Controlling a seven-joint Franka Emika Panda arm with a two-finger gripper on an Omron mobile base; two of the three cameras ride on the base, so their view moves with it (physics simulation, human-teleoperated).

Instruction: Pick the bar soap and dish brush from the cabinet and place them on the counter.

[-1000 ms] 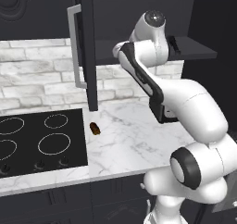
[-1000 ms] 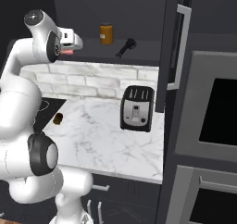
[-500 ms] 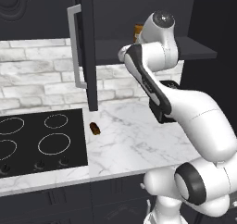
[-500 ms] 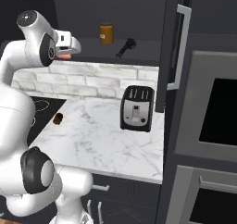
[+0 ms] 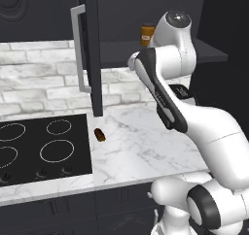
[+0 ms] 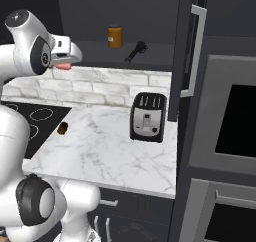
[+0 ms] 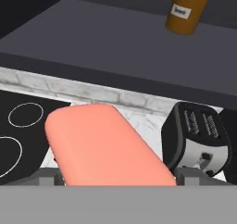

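Marble counter (image 6: 110,151) (not bare), gripper (image 6: 64,65) clasping bar soap (image 7: 106,146)

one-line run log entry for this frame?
phase: carry soap from cabinet | gripper: shut on bar soap | dish brush: on shelf | counter: toaster

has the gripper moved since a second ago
Yes. In the right base view the gripper, holding the bar soap, has pulled left, away from the amber jar.

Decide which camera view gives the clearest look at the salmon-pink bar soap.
The hand view: the salmon-pink, round-cornered bar soap fills the foreground between the jaws, above the white marble counter. The right base view shows just a pink sliver under the gripper. In the left base view I cannot pick it out.
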